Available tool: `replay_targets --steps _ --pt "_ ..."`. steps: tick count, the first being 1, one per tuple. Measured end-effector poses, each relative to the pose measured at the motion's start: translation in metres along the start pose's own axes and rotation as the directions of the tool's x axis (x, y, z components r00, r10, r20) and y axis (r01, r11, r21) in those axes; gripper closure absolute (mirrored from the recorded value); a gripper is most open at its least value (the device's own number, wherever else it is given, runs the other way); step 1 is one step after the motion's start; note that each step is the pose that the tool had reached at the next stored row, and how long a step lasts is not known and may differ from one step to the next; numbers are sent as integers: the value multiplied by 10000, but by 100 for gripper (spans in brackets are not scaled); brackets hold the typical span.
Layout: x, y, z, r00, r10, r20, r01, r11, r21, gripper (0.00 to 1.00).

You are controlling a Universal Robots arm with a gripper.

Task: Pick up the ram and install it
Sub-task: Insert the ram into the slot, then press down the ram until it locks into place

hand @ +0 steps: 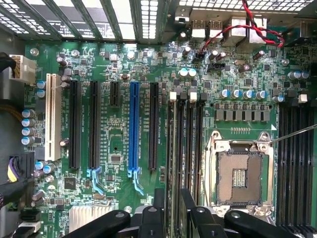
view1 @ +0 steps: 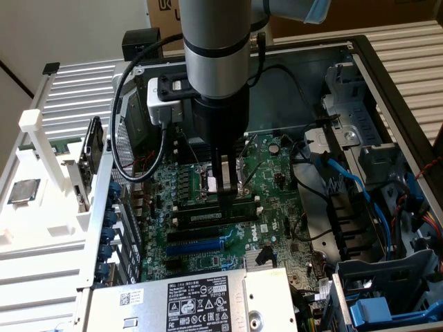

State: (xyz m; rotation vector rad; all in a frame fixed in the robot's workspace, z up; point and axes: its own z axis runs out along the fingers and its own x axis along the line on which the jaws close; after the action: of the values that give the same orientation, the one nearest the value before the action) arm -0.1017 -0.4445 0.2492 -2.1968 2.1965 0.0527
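My gripper (view1: 223, 199) reaches straight down from the grey arm into the open computer case, over the black memory slots on the green motherboard (view1: 270, 166). The ram (view1: 201, 216) stands on edge in one of those slots, a thin green strip just below the fingertips. In the wrist view the ram (hand: 176, 148) runs as a narrow dark edge between the two black fingers (hand: 158, 201). The gripper (hand: 173, 203) is open, with its fingers standing apart on either side of the stick and a gap showing at each side.
An open CPU socket (hand: 240, 176) lies beside the memory slots, and a blue expansion slot (hand: 133, 129) on the other side. A power supply (view1: 187, 301) sits at the front. Blue cables (view1: 346, 180) and a drive cage fill the exterior view's right. A white rack (view1: 41, 138) stands left of the case.
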Motion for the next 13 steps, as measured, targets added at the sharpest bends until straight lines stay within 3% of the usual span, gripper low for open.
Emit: replay_targets --steps 13 --pt "0 1 -1 10000 1 -1 -1 10000 0 73"
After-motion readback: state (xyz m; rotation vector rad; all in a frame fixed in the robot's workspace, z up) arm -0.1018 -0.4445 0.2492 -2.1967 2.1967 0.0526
